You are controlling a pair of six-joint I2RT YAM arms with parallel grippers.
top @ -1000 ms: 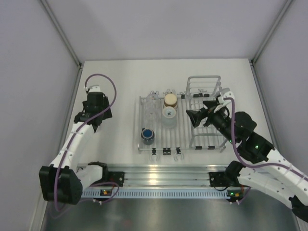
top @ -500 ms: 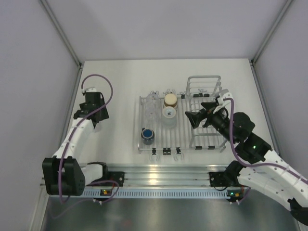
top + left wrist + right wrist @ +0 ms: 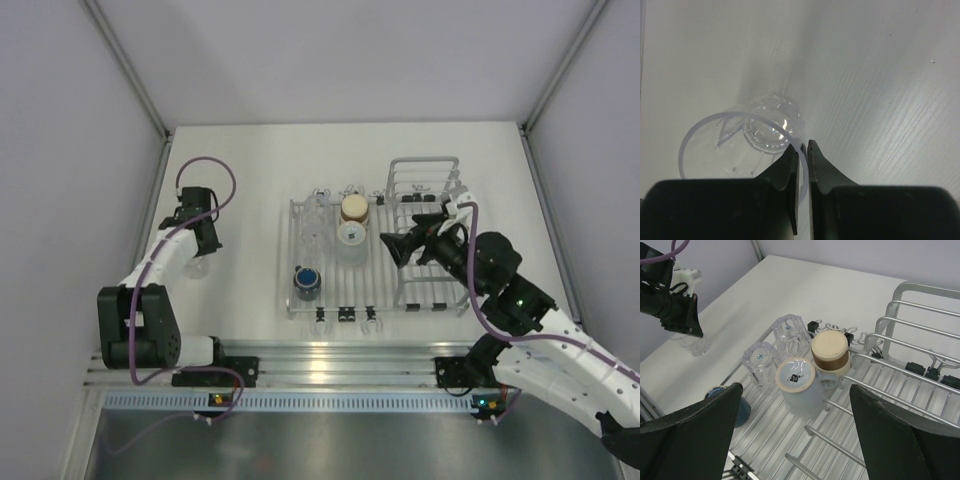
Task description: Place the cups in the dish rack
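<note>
A clear cup (image 3: 740,145) stands on the white table at the far left. My left gripper (image 3: 804,147) is shut on its rim, one finger inside and one outside. From above, the left gripper (image 3: 200,243) covers only part of that cup (image 3: 196,266). The dish rack (image 3: 345,292) holds a tan-and-brown cup (image 3: 830,352), a pale blue cup (image 3: 800,387), two upturned clear cups (image 3: 760,360) and a dark blue mug (image 3: 307,281). My right gripper (image 3: 395,248) hovers open over the rack, nothing between its fingers (image 3: 690,440).
The taller wire basket section (image 3: 430,195) adjoins the flat bars on the right. Black clips (image 3: 345,314) line the rack's near edge. Grey walls close in the table left, right and behind. A metal rail (image 3: 330,360) with the arm bases runs along the near edge.
My left gripper has dropped a little and closed on the clear cup's rim. The right gripper has drifted slightly left over the rack, still open.
</note>
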